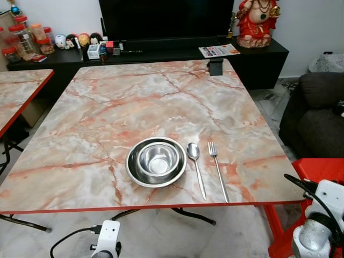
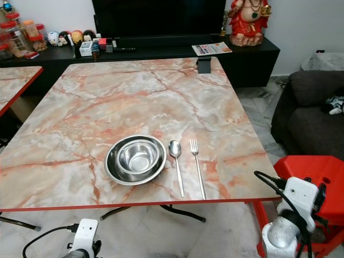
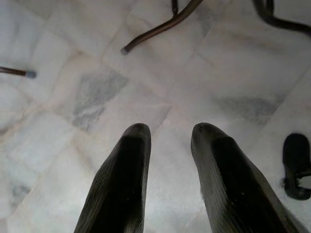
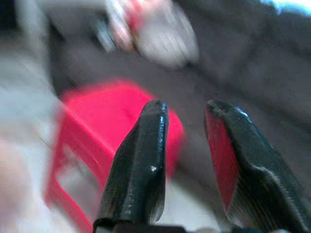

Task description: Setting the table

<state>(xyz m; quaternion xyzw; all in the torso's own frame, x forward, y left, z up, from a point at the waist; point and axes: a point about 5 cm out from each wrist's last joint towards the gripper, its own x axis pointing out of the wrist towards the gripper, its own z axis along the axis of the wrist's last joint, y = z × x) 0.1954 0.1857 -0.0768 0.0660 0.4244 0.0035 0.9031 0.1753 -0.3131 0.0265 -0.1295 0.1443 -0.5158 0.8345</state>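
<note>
Marble-pattern table (image 1: 107, 107) with a red edge is in front of me, biggest thing in view. A 2nd table of the same pattern (image 1: 19, 88) sits to my left. Behind them a black TV unit (image 1: 161, 51) runs along the wall, carrying jars (image 1: 24, 37), small figurines (image 1: 80, 40), a magazine (image 1: 219, 51) and a red statue (image 1: 255, 21). Dark sofa (image 1: 317, 115) to my right, red plastic stool (image 1: 322, 172) just in front of it near my right arm.

On the table near its front edge: 2 steel bowls (image 1: 157, 160), the smaller nested inside the larger. Just right of them lies a spoon (image 1: 195, 166), and right of that a fork (image 1: 217, 169), both with handles pointing toward me, roughly parallel, slightly apart.

My left gripper (image 3: 170, 141) hangs below the table edge over pale marble floor, 2 fingers parted with a narrow gap, holding nothing; table legs (image 3: 160, 26) show beyond it. My right gripper (image 4: 187, 121) is low at my right side, pointed toward the red stool and sofa; view blurred, fingers parted, nothing between them.
</note>
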